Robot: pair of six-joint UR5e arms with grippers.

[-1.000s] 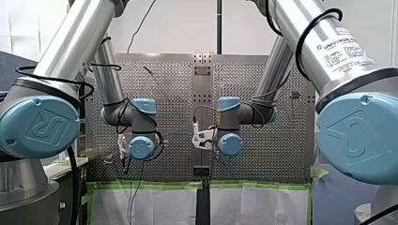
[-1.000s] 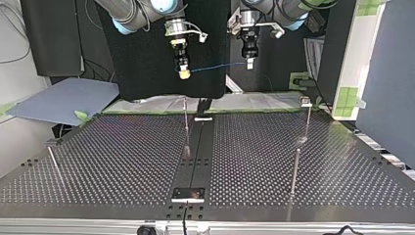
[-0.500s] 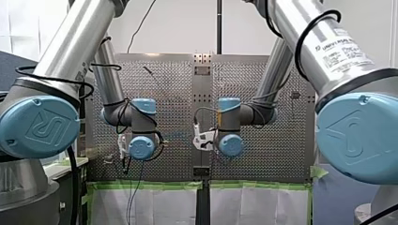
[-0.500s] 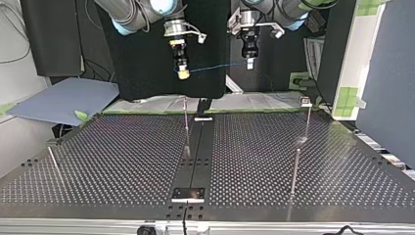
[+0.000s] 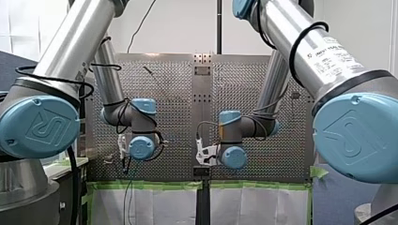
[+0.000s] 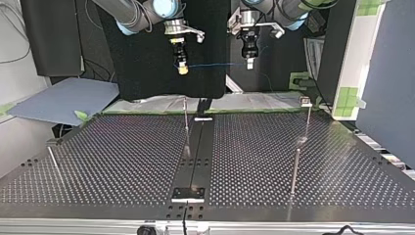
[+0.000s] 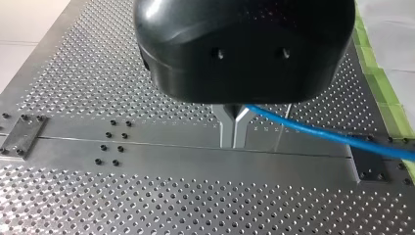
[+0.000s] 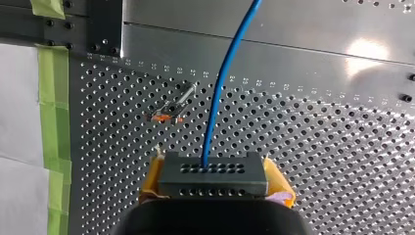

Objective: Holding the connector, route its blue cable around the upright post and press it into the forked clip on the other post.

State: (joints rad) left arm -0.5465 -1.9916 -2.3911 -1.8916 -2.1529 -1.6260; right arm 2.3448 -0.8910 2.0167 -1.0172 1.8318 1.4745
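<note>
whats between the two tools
Only the blue cable, strung in mid-air from the connector in my right tool to my left tool, in the top view.

The perforated metal desk [image 7: 147, 205] spreads beneath my left fingers [image 7: 227, 128]. Directly under them a smooth solid strip [image 7: 161, 152] crosses it, with a small screwed plate [image 7: 22, 134] well off to one side and a dark plate [image 7: 369, 164] to the other. Green tape [image 7: 386, 98] edges the desk past the dark plate. Ahead of my right fingers [image 8: 152, 178] a thin metal post [image 8: 183, 95] with an orange bit at one end stands among the holes. The strip lies farther ahead.
</note>
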